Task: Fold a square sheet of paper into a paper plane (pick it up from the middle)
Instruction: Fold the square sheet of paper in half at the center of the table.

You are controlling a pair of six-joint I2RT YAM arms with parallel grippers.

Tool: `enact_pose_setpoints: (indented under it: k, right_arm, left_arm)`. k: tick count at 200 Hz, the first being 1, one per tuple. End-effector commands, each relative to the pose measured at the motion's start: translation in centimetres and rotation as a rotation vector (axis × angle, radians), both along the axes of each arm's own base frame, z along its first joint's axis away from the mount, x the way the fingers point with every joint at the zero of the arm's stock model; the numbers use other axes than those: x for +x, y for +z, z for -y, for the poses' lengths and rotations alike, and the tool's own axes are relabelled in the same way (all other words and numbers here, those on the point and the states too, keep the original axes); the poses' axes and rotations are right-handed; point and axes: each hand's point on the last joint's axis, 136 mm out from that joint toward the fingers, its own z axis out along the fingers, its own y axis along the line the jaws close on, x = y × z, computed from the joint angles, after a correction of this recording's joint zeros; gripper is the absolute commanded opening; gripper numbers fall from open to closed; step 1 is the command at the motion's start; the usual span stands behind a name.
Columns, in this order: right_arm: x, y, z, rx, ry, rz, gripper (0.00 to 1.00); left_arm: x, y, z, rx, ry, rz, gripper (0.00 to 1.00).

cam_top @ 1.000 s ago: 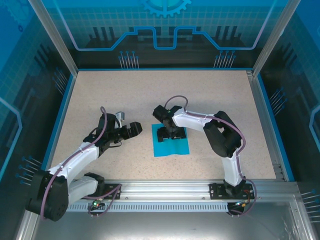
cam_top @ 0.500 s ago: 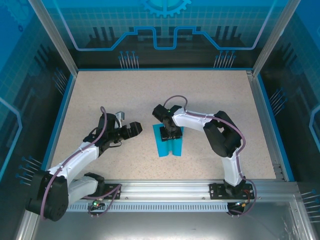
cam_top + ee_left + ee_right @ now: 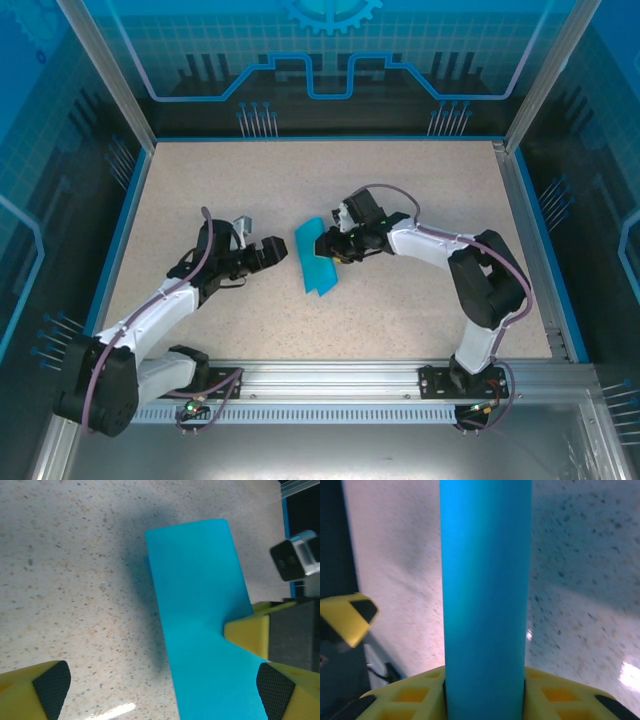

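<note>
The square sheet of paper (image 3: 316, 260) is bright cyan and bent into a narrow strip, held off the speckled table. My right gripper (image 3: 337, 247) is shut on its middle from the right. In the right wrist view the sheet (image 3: 485, 580) rises straight out from between my right gripper (image 3: 485, 695) jaws, which press on both its sides. My left gripper (image 3: 274, 253) stands open just left of the sheet, apart from it. In the left wrist view the sheet (image 3: 200, 610) hangs between my left gripper's (image 3: 162, 690) wide-spread fingertips (image 3: 50, 685), nearer the right one.
The speckled table (image 3: 250, 190) has a blue rim and metal posts at its edges. An aluminium rail (image 3: 330, 380) along the near edge carries both arm bases. The right arm's elbow (image 3: 490, 285) rises over the right half.
The sheet lay flat under the right gripper. The right jaws closed on its middle, bunching it into a narrow strip, then lifted and turned it left toward the left gripper.
</note>
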Motion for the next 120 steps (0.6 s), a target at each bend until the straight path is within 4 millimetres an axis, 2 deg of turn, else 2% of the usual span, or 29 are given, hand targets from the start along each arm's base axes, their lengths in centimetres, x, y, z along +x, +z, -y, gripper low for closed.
enact_pose_setpoints:
  k: [1,20,39,60,79,82,89,111,120]
  right_arm:
    - [0.4,1.8,-2.2,0.261,0.026,-0.033,0.37]
    - [0.6,-0.2,-0.9,0.226,-0.021,-0.059,0.39]
    - [0.3,-1.8,0.3,0.195,-0.048,-0.078,0.43]
    - [-0.2,-3.1,1.7,0.151,-0.082,-0.087,0.47]
    - [-0.2,-3.4,2.3,0.123,-0.101,-0.09,0.46]
    - [-0.8,-4.2,2.7,0.108,-0.108,-0.106,0.47]
    - [-1.0,-4.5,3.2,0.093,-0.121,-0.112,0.5]
    - [-1.4,-5.0,4.0,0.074,-0.148,-0.117,0.53]
    - [-1.5,-4.8,4.0,0.086,-0.143,-0.121,0.59]
  left_arm:
    - [0.5,2.2,2.2,-0.107,-0.053,0.003,0.99]
    - [0.6,2.2,3.5,-0.13,-0.073,-0.028,0.99]
    - [1.0,1.2,5.0,-0.138,-0.094,-0.092,0.99]
    - [1.3,-0.7,7.0,-0.143,-0.116,-0.185,0.96]
    - [1.6,-2.3,8.6,-0.146,-0.118,-0.26,0.9]
    - [1.7,-2.5,8.9,-0.149,-0.117,-0.27,0.89]
    - [1.8,-3.1,9.3,-0.156,-0.111,-0.293,0.87]
    - [2.3,-4.8,9.4,-0.186,-0.044,-0.358,0.86]
    - [2.4,-5.1,9.7,-0.21,-0.035,-0.369,0.86]
